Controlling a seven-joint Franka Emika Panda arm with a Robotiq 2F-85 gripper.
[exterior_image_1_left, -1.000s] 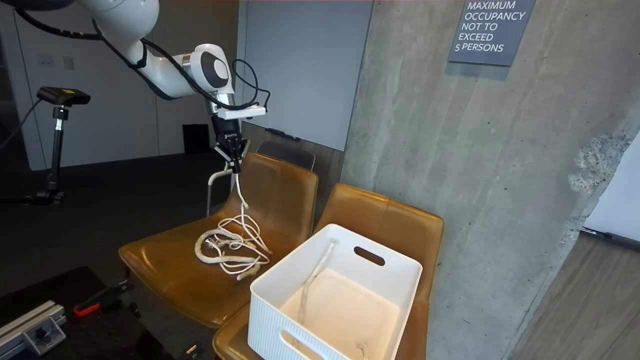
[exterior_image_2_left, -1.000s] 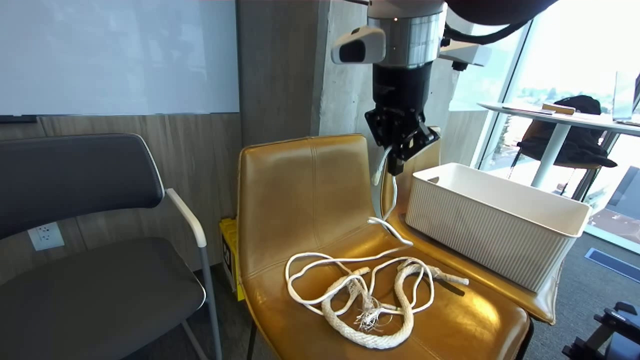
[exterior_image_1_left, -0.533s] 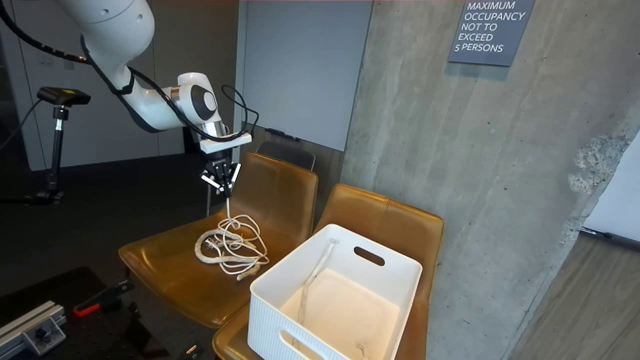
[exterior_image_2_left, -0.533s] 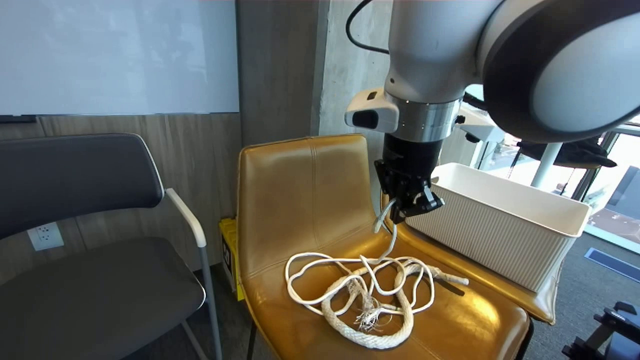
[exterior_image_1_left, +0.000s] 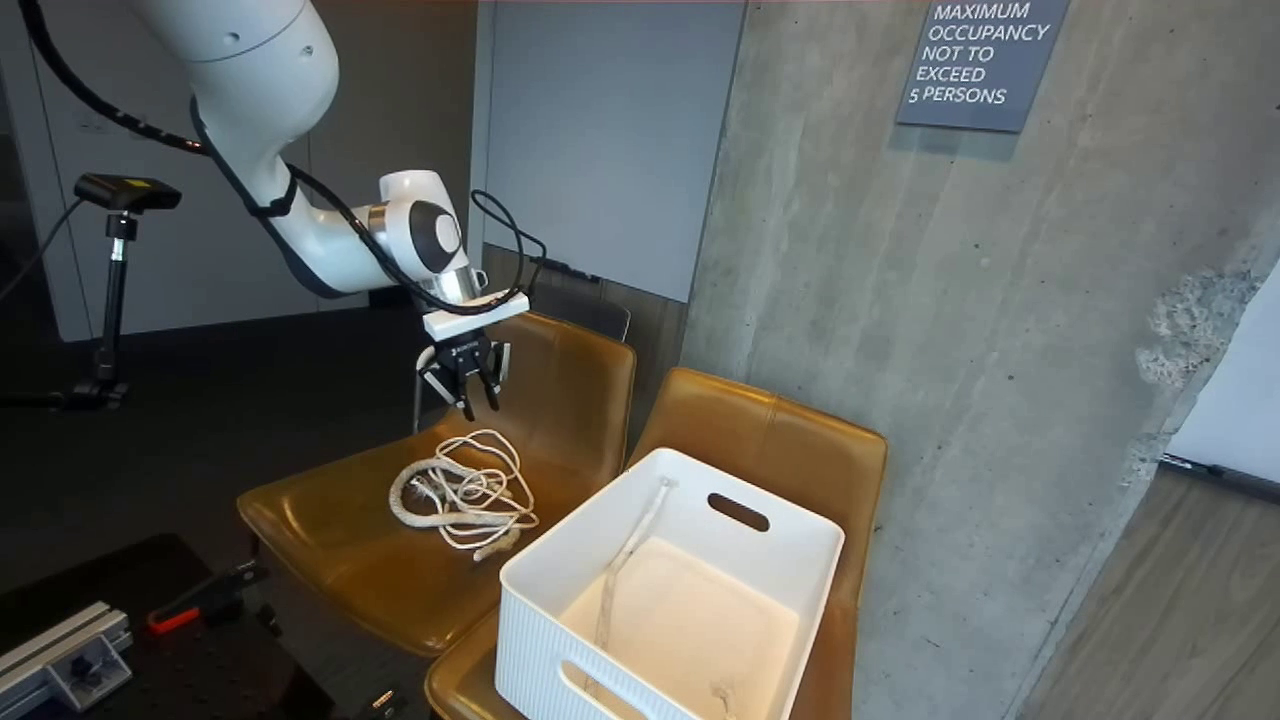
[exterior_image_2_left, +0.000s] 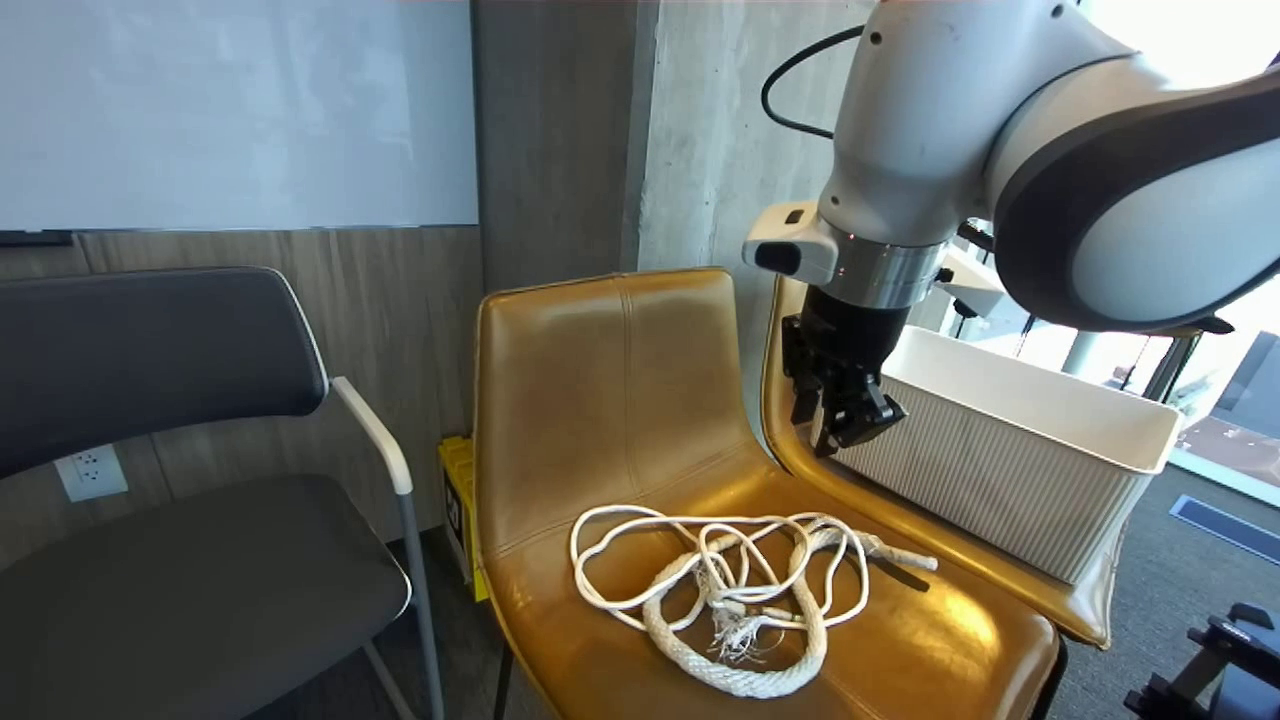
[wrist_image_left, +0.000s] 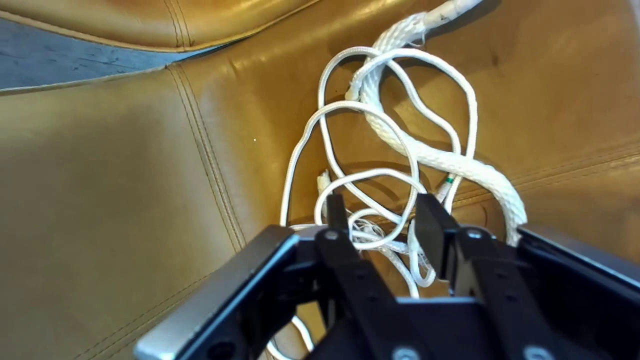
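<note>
Its fingers (wrist_image_left: 432, 220) parted and nothing gripped, the hand (exterior_image_1_left: 481, 408) hangs tilted over a tan leather chair (exterior_image_1_left: 330, 520), with a visible gap between it and what lies beneath. Nearest to it is a thin white cord (wrist_image_left: 378, 172), piled in loose loops on that seat. In the wrist view the loops show between and beyond the fingers; in an exterior view the hand (exterior_image_2_left: 813, 428) stands above the pile and to its right, so the cord lies below it and to the left. The loops share no single long axis. Tangled with them, a thicker braided rope (wrist_image_left: 440, 160) curves in a U, its wrapped end (exterior_image_2_left: 912, 560) pointing right, with a frayed tuft (exterior_image_2_left: 738, 637) inside the bend. In both exterior views a ribbed white plastic bin (exterior_image_1_left: 545, 640) stands to the right on a matching chair (exterior_image_1_left: 760, 410), apart from the hand, with what looks like another length of rope (exterior_image_1_left: 622, 565) inside.
</note>
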